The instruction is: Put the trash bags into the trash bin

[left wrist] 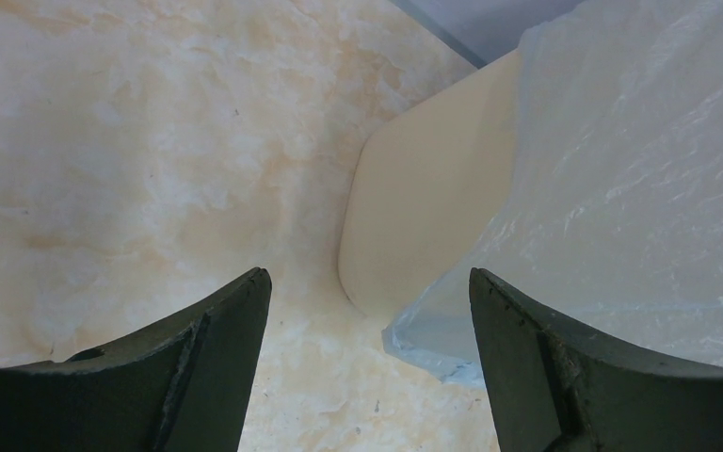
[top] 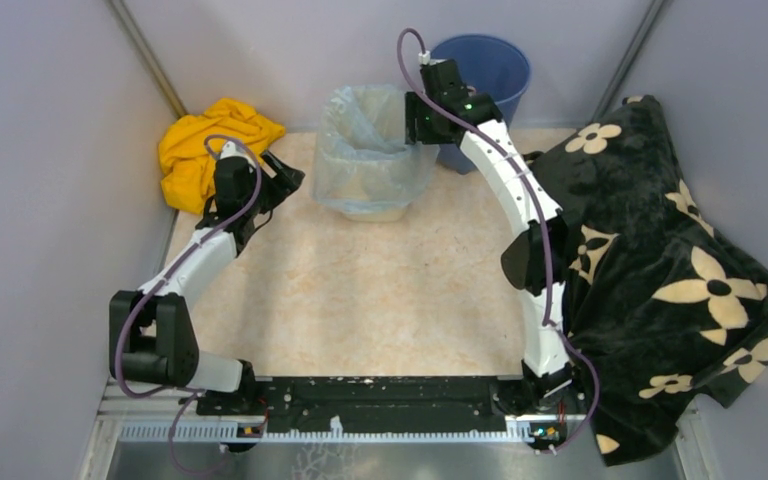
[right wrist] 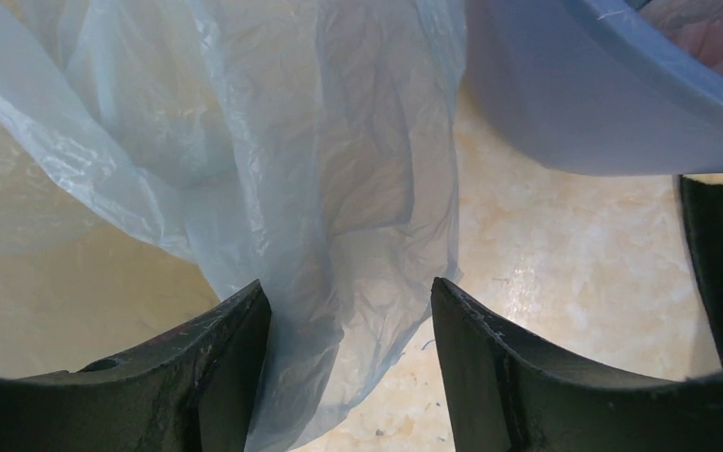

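The cream trash bin stands at the back middle of the table, with a pale-blue translucent trash bag lining it and draped over its rim. My left gripper hovers open just left of the bin; in the left wrist view the bin's wall and the bag's hanging edge lie ahead of my left gripper, touching neither finger. My right gripper is at the bin's right rim. Its jaws stand apart, and a loose fold of the bag hangs between them at my right gripper, unpinched.
A round blue bucket stands right behind the right gripper and shows close in the right wrist view as the bucket. A yellow cloth lies back left. A black flowered blanket covers the right side.
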`<state>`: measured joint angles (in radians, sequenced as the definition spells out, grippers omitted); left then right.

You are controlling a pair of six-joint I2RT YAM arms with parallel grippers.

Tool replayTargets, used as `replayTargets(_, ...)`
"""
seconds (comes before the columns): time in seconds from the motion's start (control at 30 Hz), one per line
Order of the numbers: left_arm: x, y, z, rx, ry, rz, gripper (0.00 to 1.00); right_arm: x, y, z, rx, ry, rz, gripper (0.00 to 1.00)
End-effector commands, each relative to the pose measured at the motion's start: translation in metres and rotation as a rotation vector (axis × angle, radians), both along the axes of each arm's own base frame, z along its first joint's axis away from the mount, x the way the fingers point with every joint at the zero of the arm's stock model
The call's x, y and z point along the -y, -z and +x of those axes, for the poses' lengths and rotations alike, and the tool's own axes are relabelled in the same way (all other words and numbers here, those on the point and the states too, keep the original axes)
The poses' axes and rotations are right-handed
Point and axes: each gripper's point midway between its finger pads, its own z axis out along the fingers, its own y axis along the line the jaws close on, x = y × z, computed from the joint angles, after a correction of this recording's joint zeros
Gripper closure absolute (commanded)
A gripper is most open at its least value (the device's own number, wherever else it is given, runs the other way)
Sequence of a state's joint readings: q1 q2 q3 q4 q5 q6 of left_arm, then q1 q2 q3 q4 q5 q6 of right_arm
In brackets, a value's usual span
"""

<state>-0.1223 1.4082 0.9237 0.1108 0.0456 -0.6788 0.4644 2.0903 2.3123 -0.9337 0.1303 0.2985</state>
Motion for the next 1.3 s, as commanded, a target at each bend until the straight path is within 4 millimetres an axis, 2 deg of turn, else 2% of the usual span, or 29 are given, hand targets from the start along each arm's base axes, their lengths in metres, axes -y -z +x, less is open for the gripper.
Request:
replayTargets(0.0,-0.002,-0.006,0.005,0.02,0.0,0.013,0.17,-0.015,0.001,0.001,0.003,-0.034,-0.005,0.38)
replayTargets(0.2,-0.001,0.0,0.004,0.013,0.004,0.005,0.17,-0.027,0.017,-0.004,-0.037,-0.073,-0.029,0.44)
replayTargets(0.27,-0.001,0.001,0.003,0.011,0.004,0.003,0.17,-0.028,0.02,-0.005,-0.044,-0.079,-0.032,0.54)
replayTargets(0.33,0.0,0.002,0.002,0.01,0.006,0.001,0.17,-0.028,0.019,-0.006,-0.047,-0.084,-0.034,0.69)
replayTargets(0.43,0.0,0.003,0.001,0.009,0.006,0.002,0.17,-0.027,0.012,-0.009,-0.037,-0.095,-0.035,0.76)
replayTargets(0.53,0.0,0.003,-0.002,0.008,0.009,0.0,0.17,-0.023,-0.003,-0.016,-0.02,-0.107,-0.04,0.83)
replayTargets(0.6,0.001,0.004,-0.005,0.008,0.016,-0.004,0.17,-0.018,-0.017,-0.021,-0.008,-0.118,-0.05,0.94)
replayTargets(0.67,0.003,0.002,-0.01,0.01,0.026,-0.012,0.17,-0.013,-0.021,-0.03,-0.021,-0.139,-0.067,1.0)
replayTargets(0.73,0.005,-0.002,-0.016,0.017,0.039,-0.022,0.17,-0.006,-0.016,-0.042,-0.053,-0.16,-0.1,1.0)
replayTargets(0.87,0.009,-0.008,-0.027,0.031,0.07,-0.037,0.17,0.003,0.014,-0.069,-0.143,-0.221,-0.133,1.0)
replayTargets(0.9,0.01,-0.01,-0.03,0.035,0.076,-0.04,0.17,0.004,0.016,-0.074,-0.147,-0.229,-0.128,1.0)
replayTargets(1.1,0.014,-0.029,-0.041,0.075,0.106,-0.056,0.16,0.016,0.02,-0.104,-0.176,-0.256,-0.128,1.0)
replayTargets(1.27,0.024,-0.032,-0.044,0.089,0.164,-0.129,0.15,0.013,0.001,-0.123,-0.163,-0.31,-0.077,1.0)
